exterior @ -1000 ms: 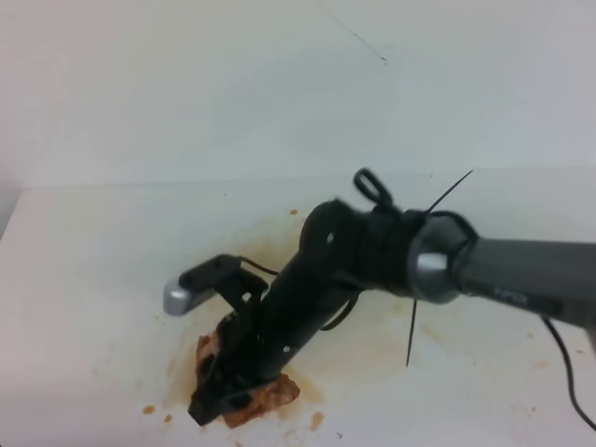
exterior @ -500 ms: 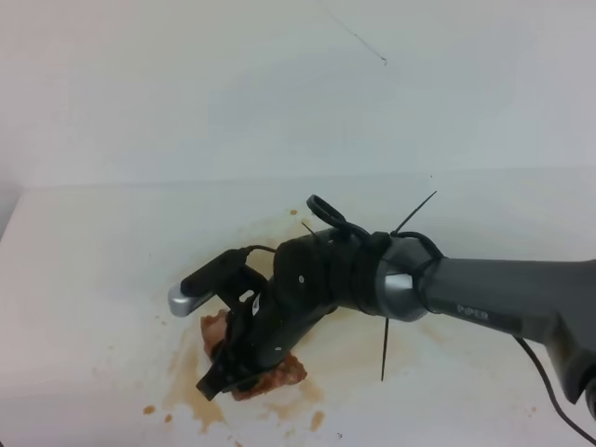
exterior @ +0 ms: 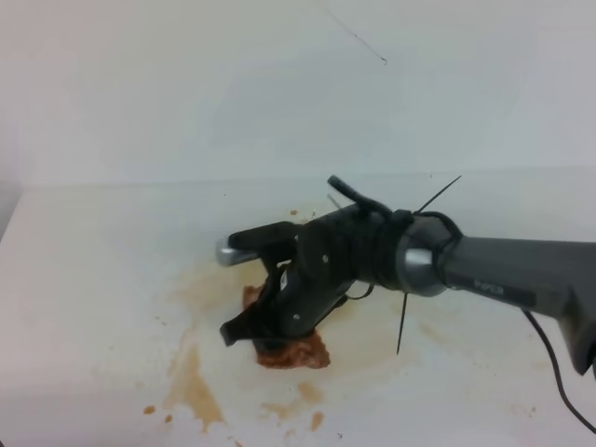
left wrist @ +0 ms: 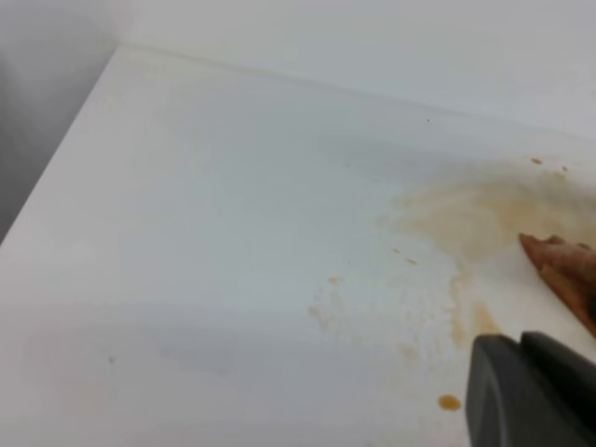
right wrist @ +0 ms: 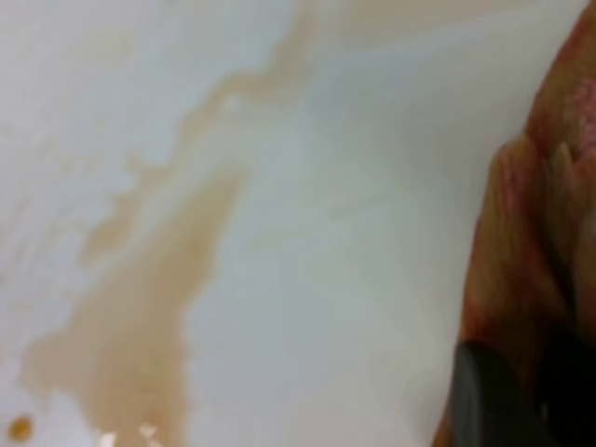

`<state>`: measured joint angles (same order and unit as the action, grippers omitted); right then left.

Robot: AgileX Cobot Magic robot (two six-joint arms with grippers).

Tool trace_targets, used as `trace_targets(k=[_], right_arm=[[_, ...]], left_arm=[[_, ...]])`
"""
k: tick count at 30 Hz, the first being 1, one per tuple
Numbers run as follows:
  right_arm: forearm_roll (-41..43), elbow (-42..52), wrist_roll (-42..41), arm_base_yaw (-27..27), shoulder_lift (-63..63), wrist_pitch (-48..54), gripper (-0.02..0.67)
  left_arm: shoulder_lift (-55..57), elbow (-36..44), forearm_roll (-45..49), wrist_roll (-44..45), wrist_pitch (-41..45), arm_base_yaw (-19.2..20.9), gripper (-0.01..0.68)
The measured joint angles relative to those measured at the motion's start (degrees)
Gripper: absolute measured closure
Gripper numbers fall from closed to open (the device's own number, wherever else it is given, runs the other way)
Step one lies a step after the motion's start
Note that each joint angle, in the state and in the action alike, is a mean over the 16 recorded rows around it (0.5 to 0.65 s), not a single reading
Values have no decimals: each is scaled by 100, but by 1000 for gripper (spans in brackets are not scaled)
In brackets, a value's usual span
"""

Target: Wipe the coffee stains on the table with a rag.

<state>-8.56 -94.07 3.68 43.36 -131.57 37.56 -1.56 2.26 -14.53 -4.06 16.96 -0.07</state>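
- The right gripper (exterior: 244, 331) is down on the white table (exterior: 84, 270), near the middle of its width and towards the front edge, at the end of a black and grey arm (exterior: 484, 275) that reaches in from the right edge.
- Its fingers press onto the reddish-brown rag (exterior: 296, 352); the exterior view shows the tips on or over the cloth, but whether the jaws clamp it or only push it I cannot tell.
- In the right wrist view one dark finger (right wrist: 489, 400) shows at the bottom right, touching the wrinkled cloth, which fills the right edge of that view.
- The rag lies bunched on the table, partly hidden under the gripper, with its front-right part exposed.
- The coffee stains (exterior: 191, 377) spread around the rag as pale tan smears: a broad faint patch to its left, a darker streak running towards the front edge, and small drops near the front-left.
- Fainter tan film also lies to the right of the rag, under the arm.
- A few dots sit towards the back edge, behind the gripper.
- A grey-tipped camera mount (exterior: 247, 247) sticks out to the left above the gripper.
- The left gripper (left wrist: 531, 391) shows only as a dark block at the bottom right of its own wrist view, above bare table; its jaw state cannot be told.
- A plain white wall (exterior: 279, 84) rises behind the back edge.
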Motion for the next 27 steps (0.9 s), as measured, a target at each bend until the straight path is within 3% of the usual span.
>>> trace_targets(k=[14, 27], right_arm=[[49, 264, 723, -724, 87, 276, 509], [-141, 2217, 587, -1361, 1002, -1025, 509]], left_arm=[[0, 0, 0, 0, 0, 0, 672], [0, 0, -3, 0, 0, 0, 672]])
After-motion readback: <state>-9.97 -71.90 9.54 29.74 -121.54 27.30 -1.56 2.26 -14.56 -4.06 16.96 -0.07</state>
